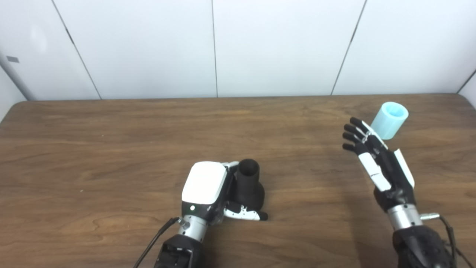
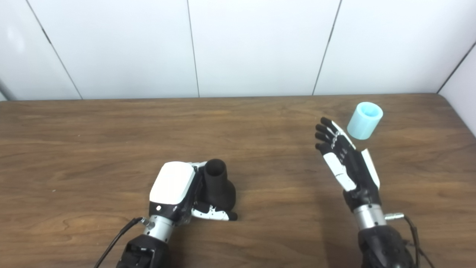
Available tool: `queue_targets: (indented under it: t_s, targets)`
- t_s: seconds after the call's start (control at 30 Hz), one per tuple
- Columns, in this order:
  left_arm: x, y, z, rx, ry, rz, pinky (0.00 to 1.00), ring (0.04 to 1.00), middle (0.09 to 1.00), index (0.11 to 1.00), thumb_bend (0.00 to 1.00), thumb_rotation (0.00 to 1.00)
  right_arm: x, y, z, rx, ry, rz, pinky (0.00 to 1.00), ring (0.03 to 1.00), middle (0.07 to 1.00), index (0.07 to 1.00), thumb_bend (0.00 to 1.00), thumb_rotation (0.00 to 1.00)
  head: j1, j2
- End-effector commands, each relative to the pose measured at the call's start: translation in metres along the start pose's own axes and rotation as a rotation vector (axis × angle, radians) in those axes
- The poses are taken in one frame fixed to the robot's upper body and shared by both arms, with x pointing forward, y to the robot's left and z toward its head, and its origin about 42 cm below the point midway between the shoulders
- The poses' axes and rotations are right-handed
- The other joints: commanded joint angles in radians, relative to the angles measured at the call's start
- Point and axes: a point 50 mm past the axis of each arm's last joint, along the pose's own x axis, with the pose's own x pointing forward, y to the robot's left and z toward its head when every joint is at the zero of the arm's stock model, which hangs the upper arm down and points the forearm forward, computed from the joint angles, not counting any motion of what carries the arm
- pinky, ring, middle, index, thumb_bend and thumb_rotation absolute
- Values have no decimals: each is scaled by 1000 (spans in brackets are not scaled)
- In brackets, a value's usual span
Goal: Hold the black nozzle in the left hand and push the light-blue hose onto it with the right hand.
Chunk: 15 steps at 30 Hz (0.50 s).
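The black nozzle [image 1: 248, 185] stands upright on the wooden table [image 1: 111, 149], its narrow open neck pointing up. My left hand [image 1: 208, 190] is wrapped around it from the left, with the thumb across its wide base. The light-blue hose [image 1: 389, 120], a short tube, sits on the table at the far right and tilts to the right. My right hand [image 1: 375, 160] is open with its fingers straight. It hovers just in front and to the left of the hose, and its fingertips end close beside it without touching. Both show in the right eye view too: the nozzle [image 2: 219, 184] and the hose [image 2: 364, 120].
A white panelled wall [image 1: 238, 44] runs along the table's far edge. The table's far edge lies close behind the hose.
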Motion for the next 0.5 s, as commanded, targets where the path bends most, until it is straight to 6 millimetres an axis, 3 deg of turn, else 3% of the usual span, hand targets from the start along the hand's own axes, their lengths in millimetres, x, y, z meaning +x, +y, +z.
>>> queue_targets:
  t_s: [0.0, 0.13, 0.3, 0.37, 0.47]
  targets:
    - [-6, -16, 4, -32, -10, -89, 484, 491, 425, 505, 522, 0, 17, -9, 36, -70, -117, -7, 741, 832, 849, 858, 522, 663, -1, 1]
    - [-8, -17, 1, -41, -6, -99, 500, 514, 438, 503, 524, 0, 36, -23, 67, -193, -169, -37, 725, 828, 849, 855, 479, 529, -62, 9]
    - [-10, -16, -3, -37, -1, -105, 506, 512, 441, 503, 524, 0, 57, -39, 95, -379, -202, -42, 718, 827, 852, 852, 511, 432, -90, 11]
    - [-10, -15, -4, -38, 2, -105, 503, 515, 443, 500, 525, 0, 66, -44, 105, -459, -225, -45, 723, 831, 858, 839, 524, 297, -104, 9]
    - [-11, -15, -5, -39, 0, -99, 500, 518, 436, 500, 524, 0, 78, -50, 111, -581, -220, -77, 690, 820, 858, 820, 556, 211, -123, 13]
